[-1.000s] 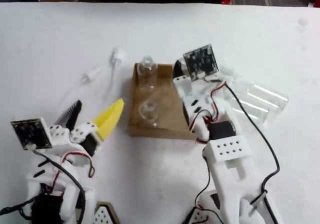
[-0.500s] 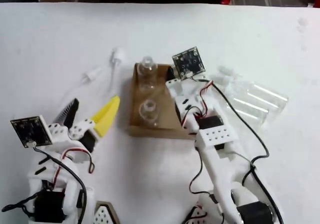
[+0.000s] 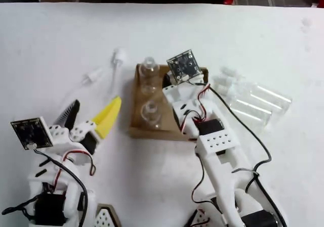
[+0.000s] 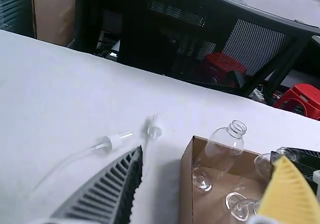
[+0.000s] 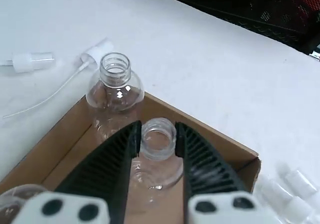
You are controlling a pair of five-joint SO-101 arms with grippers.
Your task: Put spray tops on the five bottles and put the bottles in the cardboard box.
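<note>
**Cardboard box** (image 3: pixel 139 131) (image 5: pixel 220 141) (image 4: pixel 186 184): centre of the high view, open top, on the white table (image 3: pixel 50 35).

**Right gripper** (image 5: pixel 157 129): over the box's right half. Its black fingers (image 5: pixel 112 156) are narrowed onto the neck of an upright, uncapped bottle (image 5: pixel 159 139), one on each side and touching it. This held bottle is inside the box, close to the far wall.

**Corner bottle** (image 3: pixel 149 67) (image 5: pixel 115 79) (image 4: pixel 227 144): upright in the box's upper-left corner, neck open, just beside the held one.

**Third bottle** (image 3: pixel 150 113) (image 5: pixel 20 199): in the lower part of the box.

**Left gripper** (image 3: pixel 97 104) (image 4: pixel 207 156): lower left of the high view, spread wide and holding nothing. Its yellow finger (image 3: pixel 107 117) is near the box's left wall, not touching it.

**Spray tops, left pair** (image 3: pixel 119 55) (image 3: pixel 92 77) (image 4: pixel 116 139): loose on the table, upper left of the box, with thin tubes trailing.

**Loose bottles** (image 3: pixel 263 103): lying on their sides to the right of the box, with more spray tops (image 3: pixel 225 79) (image 5: pixel 295 184) beside them.

**Open room**: bare table above the box up to the far edge, and at lower centre between the arms.
</note>
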